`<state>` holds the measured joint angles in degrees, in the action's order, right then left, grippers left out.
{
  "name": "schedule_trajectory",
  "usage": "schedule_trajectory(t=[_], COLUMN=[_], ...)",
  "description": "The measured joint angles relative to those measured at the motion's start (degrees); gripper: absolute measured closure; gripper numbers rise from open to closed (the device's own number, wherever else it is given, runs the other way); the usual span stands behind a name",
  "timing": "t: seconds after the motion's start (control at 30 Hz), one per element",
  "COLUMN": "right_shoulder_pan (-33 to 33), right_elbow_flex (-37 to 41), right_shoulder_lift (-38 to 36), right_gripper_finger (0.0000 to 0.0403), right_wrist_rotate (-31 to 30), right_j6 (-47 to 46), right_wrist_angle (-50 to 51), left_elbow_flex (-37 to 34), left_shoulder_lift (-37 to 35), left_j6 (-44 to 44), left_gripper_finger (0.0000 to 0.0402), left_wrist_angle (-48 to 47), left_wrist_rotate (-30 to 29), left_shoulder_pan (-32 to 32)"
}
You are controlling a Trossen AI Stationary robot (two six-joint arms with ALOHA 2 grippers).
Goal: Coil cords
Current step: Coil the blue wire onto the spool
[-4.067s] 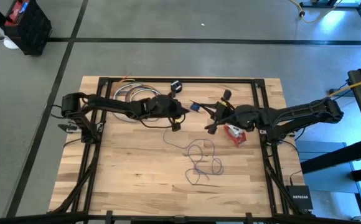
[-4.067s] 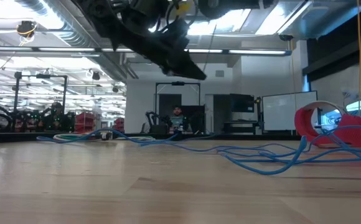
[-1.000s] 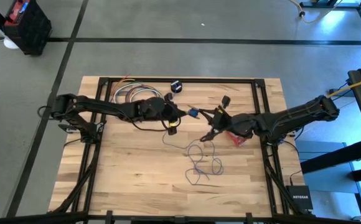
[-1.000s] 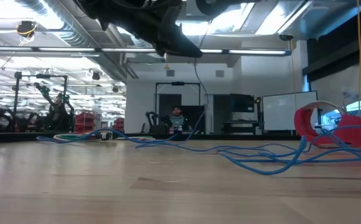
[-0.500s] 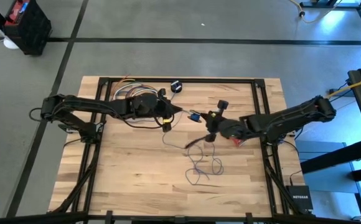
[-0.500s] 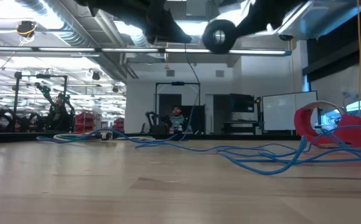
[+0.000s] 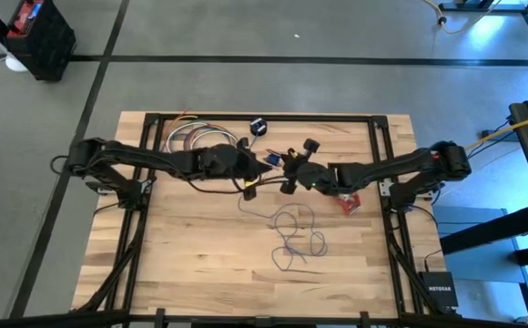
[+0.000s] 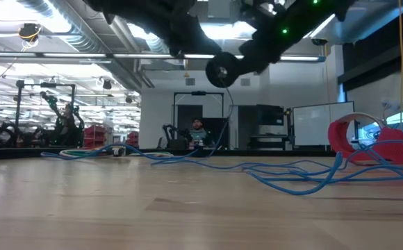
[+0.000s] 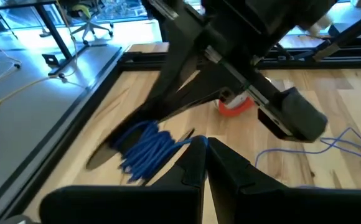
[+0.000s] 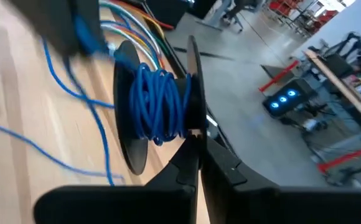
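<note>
We found both dark arms raised over the back middle of the wooden slat table, tips nearly meeting. The right gripper was clamped shut on the rim of a small black round spool, around whose hub several turns of thin bluish-purple cord were wound. The left gripper was also pinched shut, its fingers closed right beside the blue windings, apparently nipping the strand just where it leaves the spool; we could not confirm the strand between the pads.

The relation that mattered, as we judged it, was this: the spool sat just to the right of the left gripper's tip, its axle lying roughly across the line between the two arms, while the unwound remainder of the cord lay in loose loops on the table toward the front, well below both tools. Slack therefore had to rise from the table to the left gripper and cross sideways onto the hub. The left arm was the nearer to the feeding strand; the right merely carried the spool.

The red tape dispenser lay on the table under the right forearm, partly covered by it, untouched. In the low view the spool hung above the blue loops. The run of cord between loops and grippers was too thin to trace.
</note>
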<state>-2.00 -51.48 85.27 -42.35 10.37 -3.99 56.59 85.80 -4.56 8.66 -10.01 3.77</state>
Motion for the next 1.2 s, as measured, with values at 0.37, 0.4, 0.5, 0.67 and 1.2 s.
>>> schedule_trajectory(t=[0.37, 0.4, 0.5, 0.67, 1.2], right_shoulder_pan=[1.72, 1.70, 1.70, 1.68, 1.59], right_elbow_flex=[0.19, 0.19, 0.19, 0.19, -0.13], right_shoulder_lift=[-1.36, -1.74, -3.08, -5.15, -5.53], right_gripper_finger=[0.0390, 0.0390, 0.0390, 0.0390, 0.0385], right_wrist_rotate=[4.28, 4.29, 4.39, 4.50, 12.86], right_j6=[1.22, 1.31, 2.12, 2.14, -1.36], right_wrist_angle=[-9.87, -10.04, -10.49, -11.71, -15.94], left_elbow_flex=[0.24, 0.27, 0.30, 0.31, -0.03], left_shoulder_lift=[4.95, 4.91, 4.94, 4.94, 5.61], left_j6=[-0.39, -0.41, -0.43, 0.06, -0.67], left_gripper_finger=[0.0396, 0.0396, 0.0396, 0.0396, 0.0396], left_wrist_angle=[6.09, 6.36, 6.73, 9.70, 20.48], left_wrist_rotate=[0.18, 0.21, 0.29, 0.49, 0.66], left_shoulder_pan=[0.42, 0.39, 0.39, 0.12, -0.83])
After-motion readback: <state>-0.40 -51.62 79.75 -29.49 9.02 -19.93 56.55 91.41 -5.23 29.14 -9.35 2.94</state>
